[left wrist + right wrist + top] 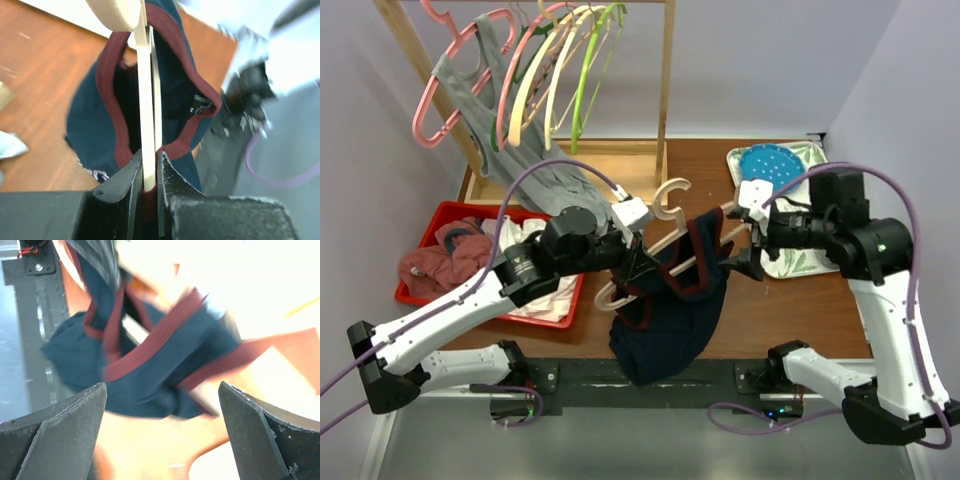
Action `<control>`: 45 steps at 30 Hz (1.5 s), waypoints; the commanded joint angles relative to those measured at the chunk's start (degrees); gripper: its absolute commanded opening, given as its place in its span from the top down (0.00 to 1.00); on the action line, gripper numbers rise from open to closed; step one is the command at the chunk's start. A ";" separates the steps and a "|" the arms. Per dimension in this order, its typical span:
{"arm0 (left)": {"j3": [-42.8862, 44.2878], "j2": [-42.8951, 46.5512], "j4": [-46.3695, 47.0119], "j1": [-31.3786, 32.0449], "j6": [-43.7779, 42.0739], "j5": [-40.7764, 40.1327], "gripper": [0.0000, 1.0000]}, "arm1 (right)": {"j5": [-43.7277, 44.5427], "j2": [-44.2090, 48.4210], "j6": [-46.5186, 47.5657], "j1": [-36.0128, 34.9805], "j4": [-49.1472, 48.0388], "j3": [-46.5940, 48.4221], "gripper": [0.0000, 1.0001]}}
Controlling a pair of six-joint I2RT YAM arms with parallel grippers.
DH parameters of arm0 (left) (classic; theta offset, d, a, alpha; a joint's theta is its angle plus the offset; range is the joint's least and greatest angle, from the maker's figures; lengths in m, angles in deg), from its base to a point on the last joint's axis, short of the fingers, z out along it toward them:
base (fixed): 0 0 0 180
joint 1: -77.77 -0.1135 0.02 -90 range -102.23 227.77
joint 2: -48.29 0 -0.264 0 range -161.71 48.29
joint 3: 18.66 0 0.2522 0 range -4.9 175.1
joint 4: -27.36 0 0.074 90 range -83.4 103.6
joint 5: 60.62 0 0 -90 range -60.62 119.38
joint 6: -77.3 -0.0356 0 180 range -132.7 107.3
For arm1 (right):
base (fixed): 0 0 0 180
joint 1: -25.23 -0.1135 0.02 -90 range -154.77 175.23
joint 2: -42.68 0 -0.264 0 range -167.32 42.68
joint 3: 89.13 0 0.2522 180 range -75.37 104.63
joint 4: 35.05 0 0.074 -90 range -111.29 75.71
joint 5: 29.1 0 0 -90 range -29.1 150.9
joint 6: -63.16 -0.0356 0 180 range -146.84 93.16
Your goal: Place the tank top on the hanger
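So the hanger is clamped tight between the left gripper fingers, tank top draped just past them; right gripper is spread wide.

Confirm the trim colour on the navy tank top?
Dark red on the tank top, along its openings; clearest in the left wrist view.

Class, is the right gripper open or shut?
Open: the right gripper shows its fingers wide apart in the wrist view.
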State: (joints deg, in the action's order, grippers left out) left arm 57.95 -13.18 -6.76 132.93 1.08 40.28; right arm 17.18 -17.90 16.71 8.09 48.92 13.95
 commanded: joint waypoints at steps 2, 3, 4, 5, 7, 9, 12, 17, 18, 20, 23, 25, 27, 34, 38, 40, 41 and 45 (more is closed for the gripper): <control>5.87 -3.82 -11.98 -0.05 -6.84 13.88 1.00 | -11.46 -5.95 10.94 -1.13 9.94 4.64 0.01; 6.49 -4.09 -13.55 -0.05 -7.01 14.32 1.00 | -11.91 -6.65 10.86 -1.66 9.51 3.85 0.01; 7.02 -4.44 -14.00 0.04 -7.27 14.33 1.00 | -11.21 -8.23 10.51 -2.44 9.15 3.41 0.01; 7.81 -4.45 -14.27 0.04 -7.28 13.89 1.00 | -10.77 -8.85 10.42 -4.19 8.89 2.97 0.02; 8.34 -4.18 -14.36 0.04 -7.36 13.28 1.00 | -10.77 -9.82 10.15 -5.17 8.80 1.13 0.05; 9.13 -3.57 -14.97 0.04 -7.54 12.84 1.00 | -10.24 -10.26 10.06 -5.79 8.80 -0.98 0.11; 9.49 -2.34 -15.76 -0.05 -7.80 11.69 1.00 | -7.87 -9.91 9.54 -5.88 8.89 -3.18 0.25; 9.31 0.38 -16.55 -0.05 -8.33 10.64 1.00 | -3.74 -10.09 9.10 -5.79 9.23 -5.64 0.60; 9.40 0.91 -17.25 -0.05 -8.42 10.03 1.00 | -1.73 -10.26 9.27 -5.71 9.67 -5.73 0.62; 9.48 2.23 -18.13 -0.05 -8.68 8.27 1.00 | -0.23 -9.83 9.71 -5.01 10.64 -6.08 0.66; 8.96 4.08 -19.45 -0.05 -9.21 7.47 1.00 | 0.83 -8.25 10.85 -2.20 10.82 -7.05 0.69; 8.43 5.22 -19.63 -0.14 -9.47 7.30 1.00 | 1.18 -7.80 12.08 -0.53 11.78 -7.32 0.64; 8.34 5.49 -19.81 -0.14 -9.74 7.30 1.00 | 1.36 -8.06 13.66 0.09 12.92 -7.32 0.62; 5.98 5.75 -15.51 -0.14 -9.21 8.88 1.00 | -6.27 -9.73 18.58 0.19 19.15 -6.26 0.91; 4.92 5.40 -12.60 -0.14 -8.33 8.18 0.93 | -10.94 -10.62 18.67 -1.13 19.08 -6.44 1.00; 4.39 6.18 -12.69 -0.14 -8.59 7.48 0.68 | -10.25 -10.61 19.46 -1.05 19.26 -6.17 1.00; 4.13 6.71 -13.21 -0.14 -9.03 7.39 0.59 | -8.76 -10.09 20.08 -1.13 19.26 -6.26 1.00; 0.09 11.28 -15.58 -0.14 -13.32 3.36 0.30 | -9.00 -9.21 24.73 -1.05 19.17 -7.23 1.00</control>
State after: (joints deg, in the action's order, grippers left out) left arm 60.88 -6.50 -24.11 132.25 -8.64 45.61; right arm 12.35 -28.43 37.89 6.95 58.36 6.82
